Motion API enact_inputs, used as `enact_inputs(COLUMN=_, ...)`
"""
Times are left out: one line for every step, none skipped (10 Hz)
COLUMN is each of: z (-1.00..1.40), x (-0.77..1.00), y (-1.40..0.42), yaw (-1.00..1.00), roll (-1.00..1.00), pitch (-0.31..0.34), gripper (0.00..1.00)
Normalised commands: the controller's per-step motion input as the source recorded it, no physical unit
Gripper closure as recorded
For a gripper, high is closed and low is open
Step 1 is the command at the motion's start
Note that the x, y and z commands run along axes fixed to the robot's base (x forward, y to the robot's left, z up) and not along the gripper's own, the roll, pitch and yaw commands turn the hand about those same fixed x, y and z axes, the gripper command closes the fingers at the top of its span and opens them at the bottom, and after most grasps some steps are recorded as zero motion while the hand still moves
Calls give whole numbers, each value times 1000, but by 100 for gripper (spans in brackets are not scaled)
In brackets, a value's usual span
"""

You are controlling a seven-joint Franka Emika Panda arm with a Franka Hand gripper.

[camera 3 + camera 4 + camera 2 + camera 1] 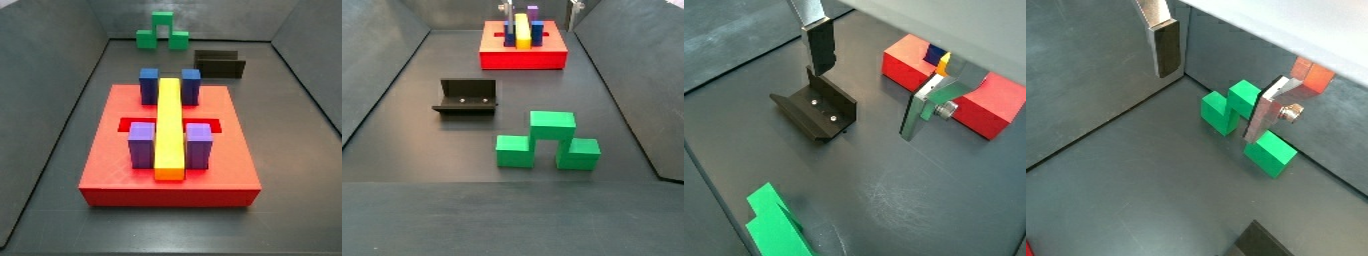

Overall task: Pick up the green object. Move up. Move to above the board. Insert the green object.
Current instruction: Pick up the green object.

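The green object [543, 140] lies on the dark floor, a raised centre cube with two lower side cubes; it also shows in the side view [162, 35] and in both wrist views [1217, 110] [775, 225]. The board [120, 170] is a red slab with a yellow bar and blue and purple blocks, also seen in the side view [502, 60] and the wrist view [905, 60]. My gripper [1216, 80] [871, 78] is open and empty, well above the floor. One finger [1267, 112] hides part of the green object.
The fixture [465, 97] stands on the floor between the green object and the board, and shows in the wrist view [818, 110] and the side view [221, 65]. Grey walls enclose the floor on all sides.
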Motion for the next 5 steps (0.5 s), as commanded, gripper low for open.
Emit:
enact_inputs(z=-46, x=0, y=720, yaw=-69, roll=146, pitch=0, gripper=0)
enact_inputs(z=-29, x=0, y=826, yaw=-120, roll=139, pitch=0, gripper=0)
enact_inputs(z=-66, x=0, y=883, yaw=-137, roll=14, pitch=3, gripper=0)
enact_inputs(z=-86, x=0, y=923, yaw=-97, roll=0, pitch=6, gripper=0)
enact_inputs(z=-100, x=0, y=934, yaw=-77, roll=0, pitch=0, gripper=0)
